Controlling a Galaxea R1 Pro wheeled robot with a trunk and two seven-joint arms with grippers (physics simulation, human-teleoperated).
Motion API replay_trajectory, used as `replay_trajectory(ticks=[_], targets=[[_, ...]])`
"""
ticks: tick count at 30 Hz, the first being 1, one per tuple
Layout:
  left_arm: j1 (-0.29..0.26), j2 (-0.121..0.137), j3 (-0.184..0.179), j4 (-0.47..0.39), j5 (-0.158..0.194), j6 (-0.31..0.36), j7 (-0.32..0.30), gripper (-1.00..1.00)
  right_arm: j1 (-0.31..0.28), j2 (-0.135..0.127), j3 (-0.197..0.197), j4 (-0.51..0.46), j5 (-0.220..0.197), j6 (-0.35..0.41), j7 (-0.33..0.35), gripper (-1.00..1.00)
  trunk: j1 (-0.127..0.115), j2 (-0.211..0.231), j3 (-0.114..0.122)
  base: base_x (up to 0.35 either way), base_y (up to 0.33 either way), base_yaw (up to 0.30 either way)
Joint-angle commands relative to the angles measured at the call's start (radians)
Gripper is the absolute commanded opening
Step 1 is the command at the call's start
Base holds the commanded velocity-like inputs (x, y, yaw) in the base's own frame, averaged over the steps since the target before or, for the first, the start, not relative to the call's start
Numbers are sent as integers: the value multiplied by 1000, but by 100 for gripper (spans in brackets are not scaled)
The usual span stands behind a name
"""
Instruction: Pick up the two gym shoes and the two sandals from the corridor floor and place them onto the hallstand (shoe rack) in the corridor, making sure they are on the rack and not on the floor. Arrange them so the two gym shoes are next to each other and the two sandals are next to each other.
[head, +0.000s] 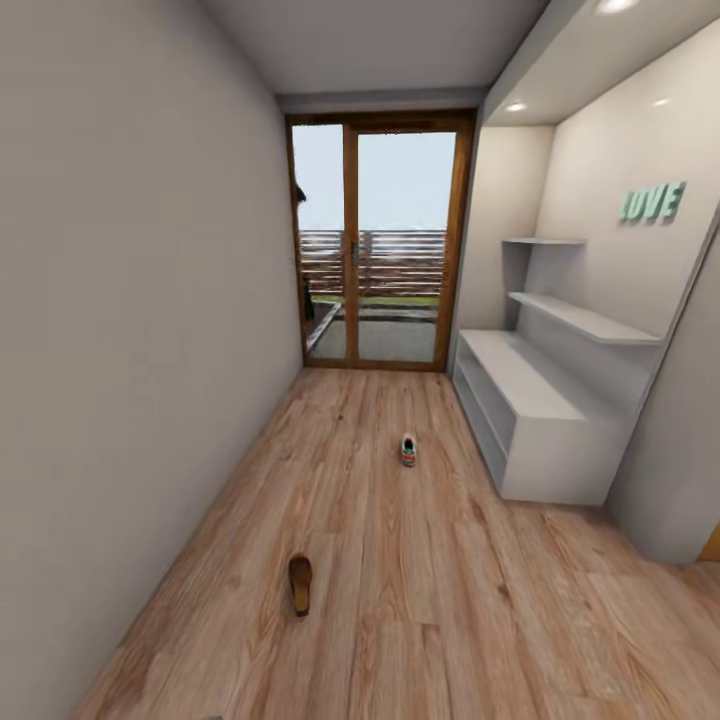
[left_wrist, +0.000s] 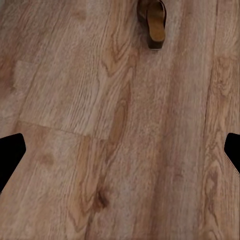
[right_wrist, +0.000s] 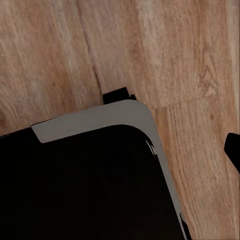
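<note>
Sandal (head: 300, 584) at 7 o'clock on corridor floor (head: 430, 600), gym shoe (head: 408, 450) near centre, well apart. Hallstand (head: 540, 400) at 3 o'clock. Left gripper (left_wrist: 120, 150) wide open, empty; right gripper state: cannot tell.

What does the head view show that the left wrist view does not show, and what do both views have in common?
Head view alone: a gym shoe lying on the floor, the white hallstand along the right-hand wall, its floating shelves, the glass door at the corridor's end.

Left wrist view alone: the left gripper's two dark fingertips, set wide apart, with nothing between them.

Both: one brown sandal on the wood-plank corridor floor.
</note>
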Motion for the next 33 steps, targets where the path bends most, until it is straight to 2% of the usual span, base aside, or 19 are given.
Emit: replay_trajectory(ticks=[1, 16, 22, 24, 27, 28, 30, 31, 33], targets=[[-1, 0, -1, 1, 9, -3, 0, 100, 0, 0, -3, -1, 0, 0, 1, 100, 1, 0, -1, 346, 0, 0], [-4, 1, 1, -20, 8, -4, 0, 100, 0, -1, 2, -15, 10, 0, -2, 100, 1, 0, -1, 346, -60, 0], [-24, 3, 2, -92, 7, -4, 0, 100, -6, 0, 3, -136, 13, 12, -8, 100, 1, 0, -1, 345, -101, 0], [-48, 3, 2, -111, 7, -4, 0, 100, -18, 1, 3, -194, 16, 22, -8, 100, 1, 0, -1, 345, -102, 0], [-85, 3, 2, -125, 7, -3, 0, 100, -55, 1, 4, -297, 17, 72, -8, 100, 1, 0, -1, 345, -102, 0], [-101, 3, 2, -129, 7, -3, 0, 100, -77, 1, 4, -349, 17, 123, -8, 100, 1, 0, -1, 346, -102, 0], [-115, 3, 2, -131, 7, -3, 0, 100, -99, 1, 4, -394, 17, 190, -6, 100, 1, 0, -1, 346, -102, 0], [-127, 3, 2, -133, 7, -3, 0, 100, -122, 1, 4, -431, 17, 264, -5, 100, 1, 0, -1, 346, -102, 0], [-135, 3, 2, -135, 7, -3, 0, 100, -146, 1, 4, -457, 17, 334, -3, 100, 1, 0, -1, 346, -100, 0]])
